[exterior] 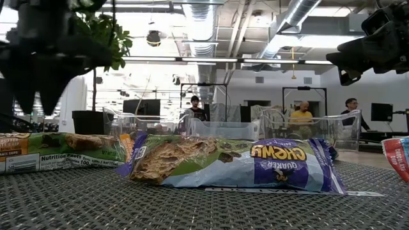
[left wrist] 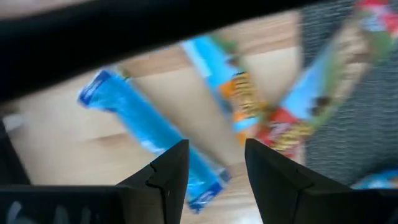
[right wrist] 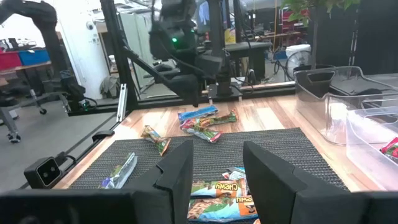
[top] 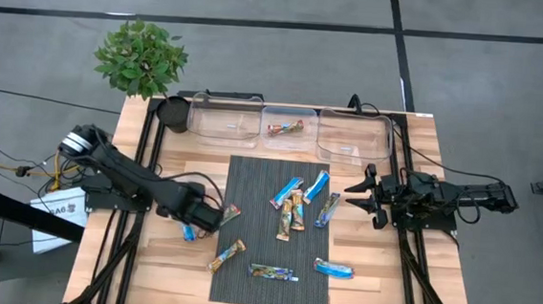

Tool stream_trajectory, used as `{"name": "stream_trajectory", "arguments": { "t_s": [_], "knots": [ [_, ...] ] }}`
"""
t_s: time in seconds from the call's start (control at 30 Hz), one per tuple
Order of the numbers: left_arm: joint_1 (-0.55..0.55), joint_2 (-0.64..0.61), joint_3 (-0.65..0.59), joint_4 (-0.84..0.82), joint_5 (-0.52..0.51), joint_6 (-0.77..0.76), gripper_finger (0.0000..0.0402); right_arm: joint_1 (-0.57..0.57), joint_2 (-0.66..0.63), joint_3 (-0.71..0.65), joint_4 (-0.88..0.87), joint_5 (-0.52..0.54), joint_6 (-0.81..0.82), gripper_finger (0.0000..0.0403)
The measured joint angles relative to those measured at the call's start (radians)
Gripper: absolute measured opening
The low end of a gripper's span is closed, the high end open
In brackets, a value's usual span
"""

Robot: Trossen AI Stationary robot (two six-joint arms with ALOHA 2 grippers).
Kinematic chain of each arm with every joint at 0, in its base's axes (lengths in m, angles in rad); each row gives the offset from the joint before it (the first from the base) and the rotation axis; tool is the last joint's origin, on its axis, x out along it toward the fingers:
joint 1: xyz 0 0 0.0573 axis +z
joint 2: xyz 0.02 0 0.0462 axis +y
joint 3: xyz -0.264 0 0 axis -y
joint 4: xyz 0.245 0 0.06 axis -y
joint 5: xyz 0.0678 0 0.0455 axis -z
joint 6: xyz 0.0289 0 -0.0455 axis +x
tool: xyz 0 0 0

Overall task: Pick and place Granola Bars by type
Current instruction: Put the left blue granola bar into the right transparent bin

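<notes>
The left gripper (top: 211, 218) is low over the wood at the mat's (top: 250, 184) left edge, its fingers (left wrist: 168, 171) apart with nothing between them; below them lie a bright blue bar (left wrist: 146, 134) and a blue and orange-red bar (left wrist: 233, 102), side by side on the bare wood, and neither is gripped. From above, the blue bar (top: 188, 231) shows just beside the gripper and a third, red-ended bar (top: 231, 212) pokes out onto the mat edge. The right gripper (top: 361, 196) hangs above the table at the mat's right side, well apart from the left one, fingers (right wrist: 177, 171) spread and empty. Most bars are scattered on the dark mat: a cluster (top: 299, 202) near its middle (blue ones and tan-orange ones lying close or overlapping), one tan bar (top: 227, 255) toward the near-left corner, one (top: 274, 272) along the near edge, and a blue one (top: 333, 268) just off the mat's right side. Three clear bins stand in a row along the far edge; the middle bin (top: 290, 115) holds one bar (top: 285, 128), and the left bin (top: 227, 106) and right bin (top: 355, 120) hold no bars that can be made out. A potted plant (top: 141, 57) sits past the table's far-left corner.
</notes>
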Motion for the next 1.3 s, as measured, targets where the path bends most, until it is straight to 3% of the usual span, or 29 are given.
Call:
{"name": "stream_trajectory", "arguments": {
  "t_s": [0.33, 0.53, 1.03, 1.3],
  "knots": [
    [-0.002, -0.128, -0.138, -0.003, 0.036, -0.164, 0.0151, 0.0, 0.0, 0.0, 0.0, 0.0, 0.0, 0.0132],
    [-0.002, -0.13, -0.192, 0.016, 0.153, -0.22, 0.0151, 0.0, 0.0, 0.0, 0.0, 0.0, 0.0, 0.0134],
    [0.011, -0.138, -0.215, 0.075, 0.102, -0.299, 0.0151, 0.0, 0.0, 0.0, 0.0, 0.0, 0.0, 0.0133],
    [0.038, -0.138, -0.29, 0.216, 0.127, -0.311, 0.0151, 0.0, 0.0, 0.0, 0.0, 0.0, 0.0, 0.0133]
  ]
}}
